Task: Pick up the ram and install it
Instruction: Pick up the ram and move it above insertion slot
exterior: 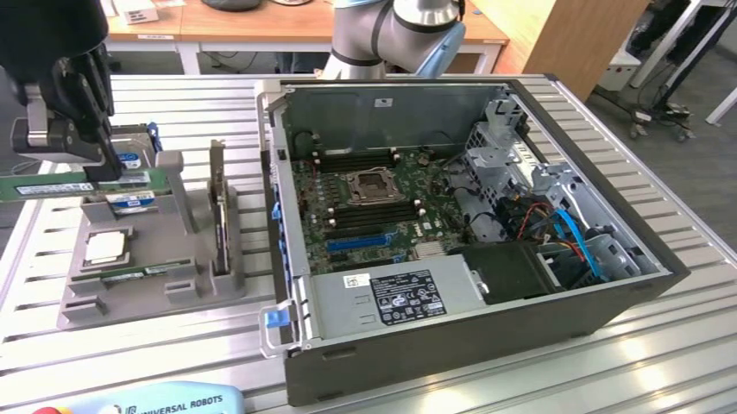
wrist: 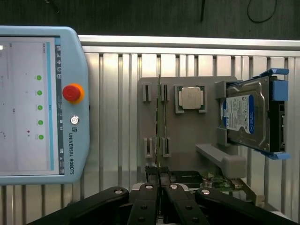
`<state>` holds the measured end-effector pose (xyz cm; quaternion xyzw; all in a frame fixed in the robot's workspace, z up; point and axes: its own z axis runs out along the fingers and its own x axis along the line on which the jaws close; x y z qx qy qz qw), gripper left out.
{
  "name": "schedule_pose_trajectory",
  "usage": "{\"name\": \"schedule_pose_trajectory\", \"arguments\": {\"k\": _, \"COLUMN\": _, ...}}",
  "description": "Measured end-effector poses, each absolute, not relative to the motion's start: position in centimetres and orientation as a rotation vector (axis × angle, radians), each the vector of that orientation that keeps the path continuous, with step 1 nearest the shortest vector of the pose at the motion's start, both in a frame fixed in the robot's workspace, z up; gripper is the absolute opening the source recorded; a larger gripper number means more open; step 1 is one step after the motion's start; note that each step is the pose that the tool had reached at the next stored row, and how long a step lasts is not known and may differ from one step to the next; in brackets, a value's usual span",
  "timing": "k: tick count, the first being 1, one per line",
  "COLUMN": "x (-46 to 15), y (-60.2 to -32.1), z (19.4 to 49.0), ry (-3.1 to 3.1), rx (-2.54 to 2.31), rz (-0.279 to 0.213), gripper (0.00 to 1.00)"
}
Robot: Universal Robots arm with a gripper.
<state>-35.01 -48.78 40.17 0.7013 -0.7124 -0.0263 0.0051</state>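
Note:
The ram (exterior: 40, 186) is a thin green stick held level in the air at the exterior view's left, above the grey parts holder (exterior: 138, 289). My black gripper (exterior: 95, 168) is shut on it. The wrist view looks along the stick: the ram (wrist: 159, 117) appears edge-on as a thin line running out from between the closed fingertips of the gripper (wrist: 159, 177). Another green stick (exterior: 144, 274) lies in a slot of the holder. The open computer case (exterior: 645, 259) stands at the exterior view's right, its motherboard (exterior: 357, 203) exposed with long memory slots beside the processor socket.
The holder also carries a silver processor chip (exterior: 106, 246), a hard drive (wrist: 246, 117) with a blue label, and an upright dark card (exterior: 217, 198). A teach pendant (wrist: 42, 103) lies on the slatted table (exterior: 138, 354) near the holder. The case wall (exterior: 276, 172) stands between holder and motherboard.

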Motion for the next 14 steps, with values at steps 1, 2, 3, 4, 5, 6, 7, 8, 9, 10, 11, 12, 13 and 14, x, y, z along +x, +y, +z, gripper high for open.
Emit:
{"name": "schedule_pose_trajectory", "arguments": {"k": 1, "x": -34.99, "y": -48.78, "z": 40.27, "ry": -2.231, "rx": 2.196, "rz": -0.083, "gripper": 0.12}}
{"name": "schedule_pose_trajectory", "arguments": {"k": 2, "x": -34.97, "y": -48.78, "z": 40.34, "ry": -2.231, "rx": 2.196, "rz": -0.083, "gripper": 0.12}}
{"name": "schedule_pose_trajectory", "arguments": {"k": 3, "x": -34.96, "y": -48.78, "z": 40.40, "ry": -2.231, "rx": 2.196, "rz": -0.083, "gripper": 0.12}}
{"name": "schedule_pose_trajectory", "arguments": {"k": 4, "x": -34.95, "y": -48.78, "z": 40.48, "ry": -2.231, "rx": 2.196, "rz": -0.083, "gripper": 0.12}}
{"name": "schedule_pose_trajectory", "arguments": {"k": 5, "x": -34.94, "y": -48.78, "z": 40.57, "ry": -2.232, "rx": 2.195, "rz": -0.083, "gripper": 0.12}}
{"name": "schedule_pose_trajectory", "arguments": {"k": 6, "x": -34.93, "y": -48.78, "z": 40.66, "ry": -2.232, "rx": 2.195, "rz": -0.083, "gripper": 0.12}}
{"name": "schedule_pose_trajectory", "arguments": {"k": 7, "x": -34.92, "y": -48.78, "z": 40.77, "ry": -2.232, "rx": 2.195, "rz": -0.083, "gripper": 0.12}}
{"name": "schedule_pose_trajectory", "arguments": {"k": 8, "x": -34.92, "y": -48.78, "z": 40.87, "ry": -2.232, "rx": 2.195, "rz": -0.083, "gripper": 0.12}}
{"name": "schedule_pose_trajectory", "arguments": {"k": 9, "x": -34.91, "y": -48.78, "z": 40.98, "ry": -2.232, "rx": 2.195, "rz": -0.083, "gripper": 0.12}}
{"name": "schedule_pose_trajectory", "arguments": {"k": 10, "x": -34.89, "y": -48.78, "z": 41.07, "ry": -2.232, "rx": 2.195, "rz": -0.083, "gripper": 0.12}}
{"name": "schedule_pose_trajectory", "arguments": {"k": 11, "x": -34.88, "y": -48.78, "z": 41.15, "ry": -2.232, "rx": 2.195, "rz": -0.083, "gripper": 0.12}}
{"name": "schedule_pose_trajectory", "arguments": {"k": 12, "x": -34.87, "y": -48.78, "z": 41.22, "ry": -2.232, "rx": 2.195, "rz": -0.083, "gripper": 0.12}}
{"name": "schedule_pose_trajectory", "arguments": {"k": 13, "x": -34.87, "y": -48.78, "z": 41.24, "ry": -2.232, "rx": 2.195, "rz": -0.084, "gripper": 0.12}}
{"name": "schedule_pose_trajectory", "arguments": {"k": 14, "x": -34.87, "y": -48.78, "z": 41.23, "ry": -2.233, "rx": 2.196, "rz": -0.084, "gripper": 0.12}}
